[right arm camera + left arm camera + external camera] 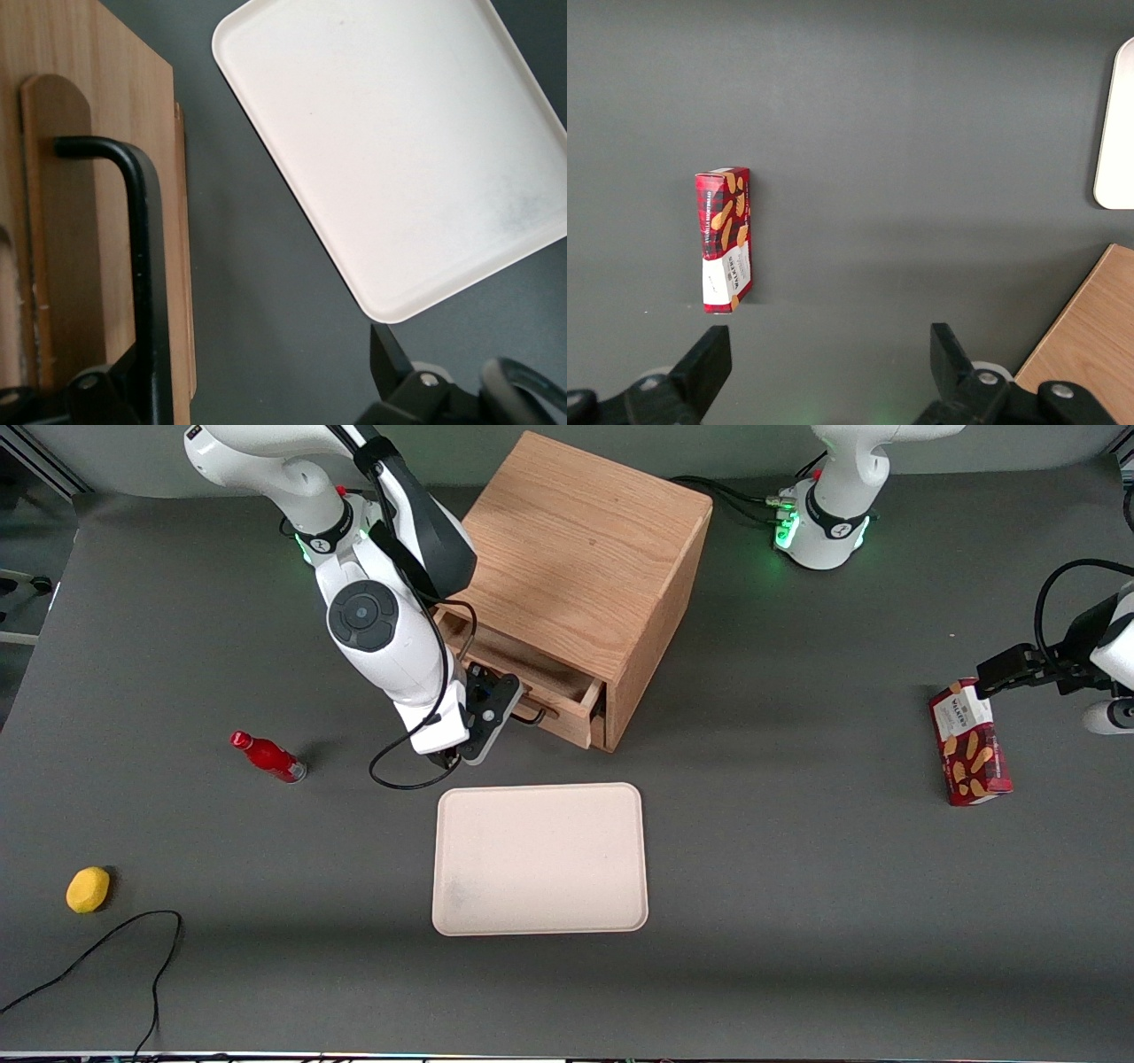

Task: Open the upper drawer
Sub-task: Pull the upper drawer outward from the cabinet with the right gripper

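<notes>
The upper drawer (540, 682) is found pulled partly out of the cabinet (585, 576), its handle (142, 257) lying between the open jaws of the gripper (509, 710); closure, then further pulling, is judged next.

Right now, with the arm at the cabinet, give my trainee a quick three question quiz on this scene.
1. True or false: the upper drawer is partly pulled out of the oak cabinet.
2. What lies nearer the front camera than the cabinet: A) the tray, B) a mug, C) a bowl?
3. Fill in: the gripper is at the drawer's black ___.

Key: 1 true; 2 A; 3 handle.
</notes>
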Tool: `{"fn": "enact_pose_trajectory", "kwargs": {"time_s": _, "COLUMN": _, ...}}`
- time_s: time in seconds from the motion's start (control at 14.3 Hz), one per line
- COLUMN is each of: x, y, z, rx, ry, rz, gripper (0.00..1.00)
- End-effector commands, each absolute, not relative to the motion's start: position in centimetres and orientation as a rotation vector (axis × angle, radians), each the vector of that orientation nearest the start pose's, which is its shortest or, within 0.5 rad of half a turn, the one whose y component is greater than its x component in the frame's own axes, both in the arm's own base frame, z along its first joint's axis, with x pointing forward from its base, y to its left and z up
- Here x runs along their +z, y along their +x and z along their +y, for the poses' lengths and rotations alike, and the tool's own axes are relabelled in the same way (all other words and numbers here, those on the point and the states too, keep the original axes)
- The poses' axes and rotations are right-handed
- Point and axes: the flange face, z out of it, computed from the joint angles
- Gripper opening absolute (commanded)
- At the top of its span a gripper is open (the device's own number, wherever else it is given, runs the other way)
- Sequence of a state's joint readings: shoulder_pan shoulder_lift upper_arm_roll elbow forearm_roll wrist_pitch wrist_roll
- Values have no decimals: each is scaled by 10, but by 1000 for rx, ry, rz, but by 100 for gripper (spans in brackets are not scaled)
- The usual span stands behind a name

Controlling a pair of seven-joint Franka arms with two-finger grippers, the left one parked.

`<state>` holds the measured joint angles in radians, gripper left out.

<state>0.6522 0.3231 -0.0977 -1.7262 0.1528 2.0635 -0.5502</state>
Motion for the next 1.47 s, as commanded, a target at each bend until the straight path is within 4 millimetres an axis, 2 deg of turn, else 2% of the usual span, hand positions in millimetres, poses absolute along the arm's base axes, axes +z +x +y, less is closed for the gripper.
{"fn": "enact_pose_trajectory", "kwargs": {"time_s": 0.0, "x": 399, "y": 561, "z": 344, "rx": -43, "ry": -2624, "rz": -1550, "gripper": 100}}
{"fn": "enact_pose_trajectory", "kwargs": {"time_s": 0.28, "x": 402, "y": 567, "z": 336, "rx": -47, "ry": -2635, "rz": -1535, "gripper": 100}}
{"fn": "enact_pose_trajectory", "kwargs": {"time_s": 0.77, "x": 403, "y": 582, "z": 335, "rx": -13, "ry": -2620, "rz": -1562, "gripper": 100}}
{"fn": "enact_pose_trajectory", "kwargs": {"time_s": 1.26, "x": 397, "y": 598, "z": 311, "rx": -3, "ry": -2620, "rz": -1571, "gripper": 100}}
{"fn": "enact_pose_trajectory", "kwargs": {"time_s": 1.4, "x": 394, "y": 599, "z": 312, "rx": -1, "ry": -2620, "rz": -1572, "gripper": 100}}
